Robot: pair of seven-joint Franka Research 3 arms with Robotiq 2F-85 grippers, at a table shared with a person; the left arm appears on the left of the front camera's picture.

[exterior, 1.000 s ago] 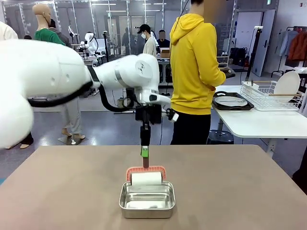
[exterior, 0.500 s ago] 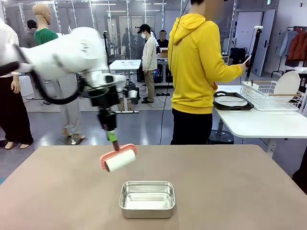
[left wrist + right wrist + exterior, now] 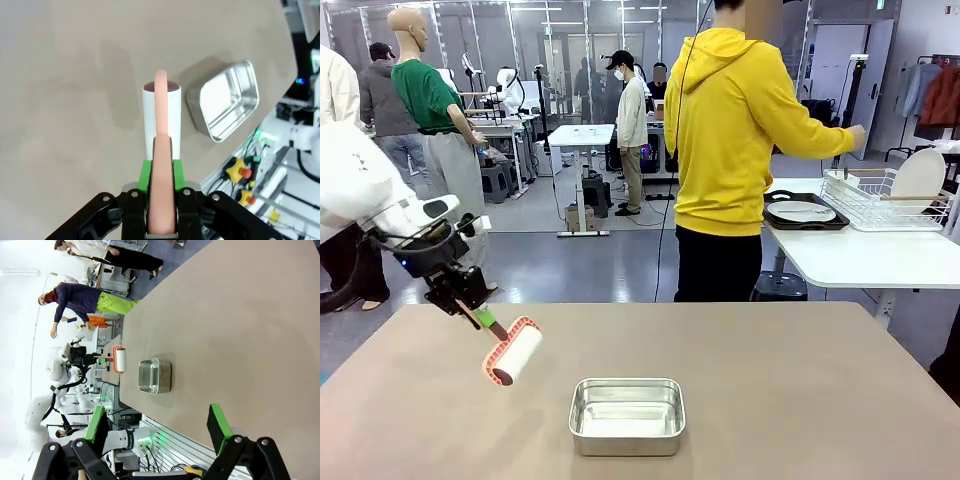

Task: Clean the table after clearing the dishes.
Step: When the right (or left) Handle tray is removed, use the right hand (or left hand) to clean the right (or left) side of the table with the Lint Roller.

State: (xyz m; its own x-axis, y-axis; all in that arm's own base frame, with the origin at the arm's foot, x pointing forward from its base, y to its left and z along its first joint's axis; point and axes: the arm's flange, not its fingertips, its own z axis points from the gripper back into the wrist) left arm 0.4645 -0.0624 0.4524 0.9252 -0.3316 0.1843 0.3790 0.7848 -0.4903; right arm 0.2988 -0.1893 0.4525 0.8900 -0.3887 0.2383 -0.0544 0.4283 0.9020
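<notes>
1 firm pinch by left gripper (image 3: 161,172), green pads (image 3: 145,172) shut on the smooth salmon-pink plastic handle of a white cylindrical lint roller (image 3: 150,115). Holds it tilted, off the matte grey-brown table (image 3: 800,370), probably to begin rolling the bare left side. Hangs apart from the shiny square steel pan (image 3: 626,415). Leaves right gripper (image 3: 157,425) spread wide, empty. Shows white round plates (image 3: 805,212), on a dark tray, parked on the white side table (image 3: 860,255).

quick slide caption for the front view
Left arm, jaws shut on a lint roller, holds it over the table, left of the steel pan.
</notes>
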